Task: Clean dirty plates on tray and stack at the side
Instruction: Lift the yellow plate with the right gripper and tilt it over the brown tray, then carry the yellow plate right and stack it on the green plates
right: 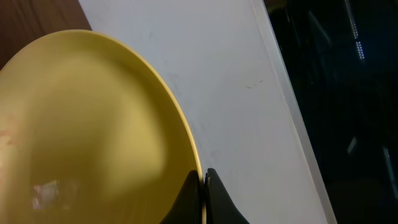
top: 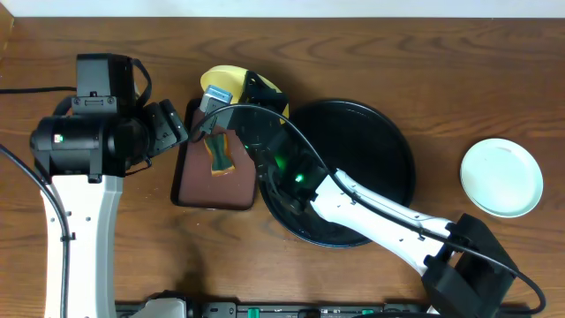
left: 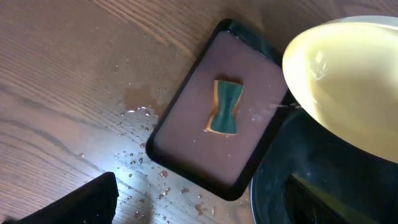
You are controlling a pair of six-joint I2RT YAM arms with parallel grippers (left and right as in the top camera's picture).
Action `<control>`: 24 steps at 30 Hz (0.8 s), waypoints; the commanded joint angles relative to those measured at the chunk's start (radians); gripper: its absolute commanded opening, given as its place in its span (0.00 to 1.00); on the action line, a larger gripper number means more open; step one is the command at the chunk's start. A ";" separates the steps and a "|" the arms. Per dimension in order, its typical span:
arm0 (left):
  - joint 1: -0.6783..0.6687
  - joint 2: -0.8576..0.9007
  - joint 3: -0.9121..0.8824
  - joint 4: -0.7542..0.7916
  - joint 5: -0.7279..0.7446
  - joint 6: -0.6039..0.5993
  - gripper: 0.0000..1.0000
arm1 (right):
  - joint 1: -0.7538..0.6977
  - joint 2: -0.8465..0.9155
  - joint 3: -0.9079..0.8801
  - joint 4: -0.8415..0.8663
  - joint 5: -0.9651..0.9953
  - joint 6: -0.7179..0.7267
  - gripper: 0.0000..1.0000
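Observation:
My right gripper [top: 258, 94] [right: 204, 180] is shut on the rim of the pale yellow plate [top: 222, 78] [right: 93, 124] and holds it tilted on edge above the far end of the brown tray. The plate also shows in the left wrist view [left: 348, 87]. A faint reddish mark sits at its left edge in the right wrist view. The round black tray [top: 388, 150] [left: 273, 186] holds no plate that I can see. One mint-green plate [top: 501, 177] lies on the bare wood at the right. The other mint plate is out of view. My left gripper [top: 179, 128] [left: 202, 190] is open and empty, beside the brown tray.
A rectangular brown tray with a black rim [top: 190, 177] [left: 186, 143] lies left of the black tray, with a green and yellow sponge [top: 219, 152] [left: 226, 107] on it. Water drops [left: 137, 143] spot the wood beside it. The right arm crosses over the black tray.

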 commanded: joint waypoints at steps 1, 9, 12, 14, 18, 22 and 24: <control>0.005 -0.008 0.007 -0.001 -0.005 0.006 0.85 | 0.017 -0.013 0.013 0.007 0.016 -0.005 0.01; 0.005 -0.008 0.007 -0.001 -0.005 0.006 0.85 | 0.017 -0.013 0.013 0.005 0.017 0.051 0.01; 0.005 -0.008 0.007 -0.001 -0.005 0.006 0.85 | 0.014 -0.013 0.013 -0.006 0.017 0.125 0.01; 0.005 -0.008 0.007 -0.001 -0.005 0.006 0.85 | 0.011 -0.013 0.013 -0.044 0.016 0.203 0.01; 0.005 -0.008 0.007 -0.001 -0.005 0.006 0.85 | -0.016 -0.013 0.013 -0.198 0.016 0.521 0.01; 0.005 -0.008 0.007 -0.001 -0.005 0.006 0.85 | -0.061 -0.030 0.013 -0.326 0.015 0.797 0.01; 0.005 -0.008 0.007 -0.001 -0.005 0.006 0.85 | -0.088 -0.067 0.014 -0.385 -0.028 0.915 0.01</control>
